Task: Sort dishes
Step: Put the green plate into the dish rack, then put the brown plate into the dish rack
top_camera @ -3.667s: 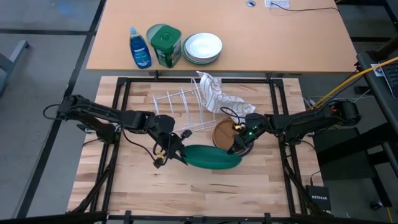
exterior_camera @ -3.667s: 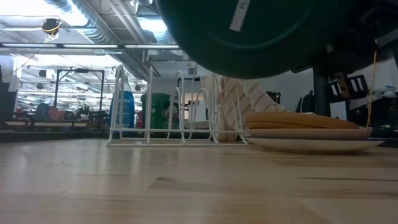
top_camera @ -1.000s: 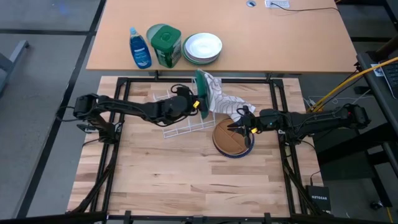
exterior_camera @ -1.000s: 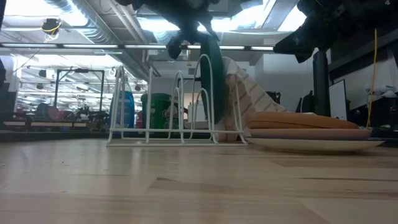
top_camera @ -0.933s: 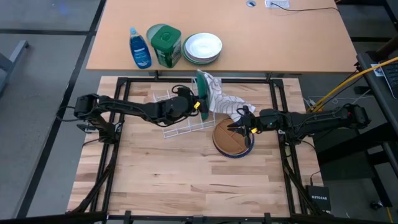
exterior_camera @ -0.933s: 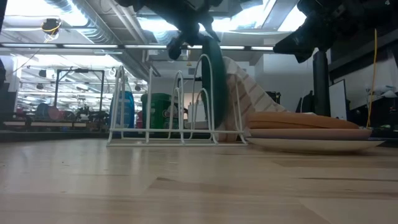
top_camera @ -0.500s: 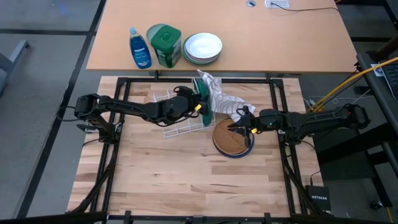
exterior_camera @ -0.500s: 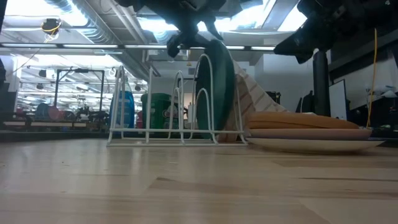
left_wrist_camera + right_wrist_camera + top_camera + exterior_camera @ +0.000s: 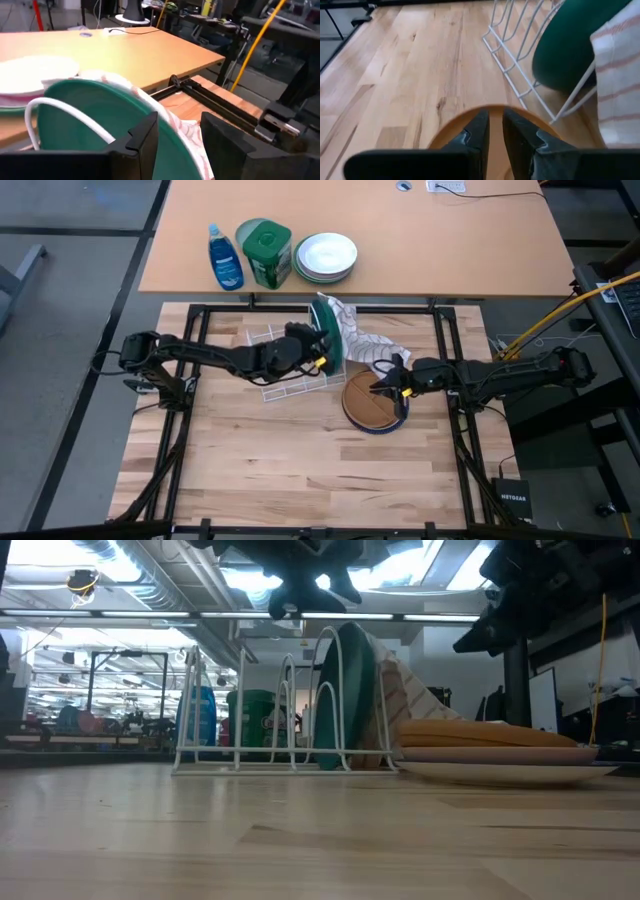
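The dark green plate stands on edge in the right-hand slot of the white wire rack. It leans toward the striped cloth. My left gripper is open just above the plate's top rim, one finger on either side, and the low view shows it clear of the plate. A brown plate tops a low stack on the table right of the rack, over a dark-rimmed dish. My right gripper hovers over that stack, shut but for a narrow slit and holding nothing.
The striped cloth lies against the rack's right end. On the far table stand a blue bottle, a green canister and a stack of white bowls. Bare wood fills the table's near half.
My left gripper has opened and let go of the green plate's top rim, staying just above it. The plate, held over the middle of the table before, now leans toward the table's right, its lower edge in the rack slot.
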### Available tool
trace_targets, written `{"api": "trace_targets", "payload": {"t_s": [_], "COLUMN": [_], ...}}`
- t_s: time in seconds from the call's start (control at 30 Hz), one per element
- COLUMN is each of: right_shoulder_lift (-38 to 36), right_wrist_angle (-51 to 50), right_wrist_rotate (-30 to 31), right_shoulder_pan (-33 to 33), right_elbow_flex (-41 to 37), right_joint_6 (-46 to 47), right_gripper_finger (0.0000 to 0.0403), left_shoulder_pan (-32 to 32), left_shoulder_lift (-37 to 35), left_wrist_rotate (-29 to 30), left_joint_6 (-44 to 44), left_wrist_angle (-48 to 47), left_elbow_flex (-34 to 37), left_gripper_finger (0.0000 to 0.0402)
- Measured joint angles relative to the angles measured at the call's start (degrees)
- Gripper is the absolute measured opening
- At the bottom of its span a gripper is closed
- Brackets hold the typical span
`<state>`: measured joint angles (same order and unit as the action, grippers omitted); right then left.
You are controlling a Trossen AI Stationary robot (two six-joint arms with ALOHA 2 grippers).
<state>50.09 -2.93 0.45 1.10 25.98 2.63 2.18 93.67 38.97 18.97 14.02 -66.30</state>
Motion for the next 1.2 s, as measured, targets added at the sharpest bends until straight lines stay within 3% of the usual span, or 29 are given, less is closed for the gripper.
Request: {"api": "trace_targets", "payload": {"t_s": [0.13,0.27,0.33,0.5,0.6,1.2], "right_shoulder_lift": [0.0,0.0,0.0,0.0,0.0,0.0], "right_wrist_angle": [-1.7,-2.1,-2.1,-2.1,-1.8,-1.6], "right_wrist_rotate": [-0.2,-4.4,-7.9,-13.1,-13.1,-13.1], "right_shoulder_pan": [0.0,0.0,0.0,0.0,0.0,0.0], "right_elbow_flex": [0.0,0.0,0.0,0.0,0.0,0.0], "right_joint_6": [0.0,0.1,0.1,0.1,0.1,0.5], "right_gripper_finger": [0.0058,0.0058,0.0058,0.0058,0.0058,0.0058], "left_shoulder_pan": [-1.4,-3.6,-4.9,-7.5,-8.7,-10.1], "left_shoulder_lift": [0.0,0.0,0.0,0.6,2.1,14.9], "left_wrist_rotate": [0.0,-0.6,-5.0,-24.1,-28.8,-30.0], "left_joint_6": [-3.5,-8.8,-12.7,-24.0,-29.9,-43.9], "left_wrist_angle": [0.0,-0.1,-0.1,0.0,0.0,-0.1], "left_elbow_flex": [0.0,0.0,0.0,0.0,0.0,0.0], "left_gripper_finger": [0.0139,0.0139,0.0139,0.0139,0.0139,0.0139]}}
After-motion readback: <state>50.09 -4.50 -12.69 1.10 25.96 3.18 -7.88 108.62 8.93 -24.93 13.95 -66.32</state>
